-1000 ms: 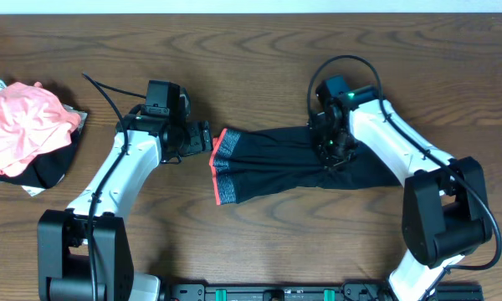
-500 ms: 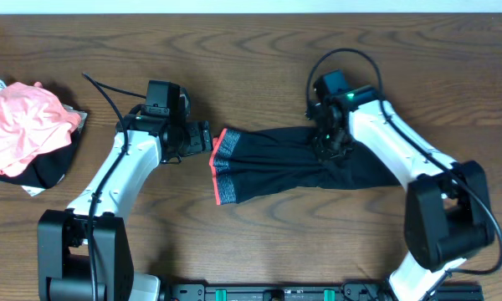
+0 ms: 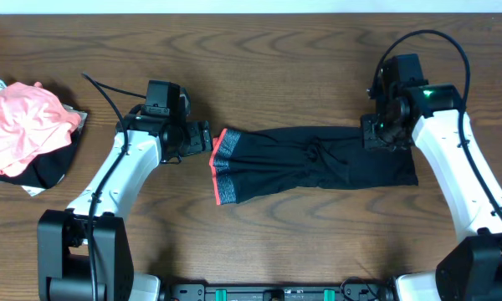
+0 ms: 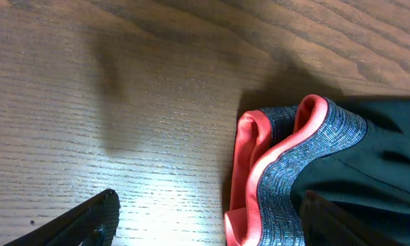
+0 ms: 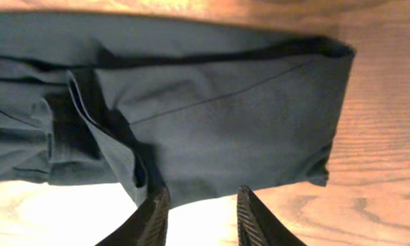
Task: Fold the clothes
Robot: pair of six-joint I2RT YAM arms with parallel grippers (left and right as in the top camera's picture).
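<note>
Overhead view of a wooden desk [image 3: 259, 50]. At far left lies a crumpled pink and black pile [image 3: 21, 138], not yet folded. The left jaws stand wide apart and empty, just beside the coral-edged grey waistband [image 4: 314, 147]. The black leggings [image 3: 318, 163] stretch across the desk's middle. They look doubled over once, with rumpled layers mid-length, so further folds seem left. The right jaws, narrowly parted and holding nothing, hang by the folded end [image 5: 328, 109].
</note>
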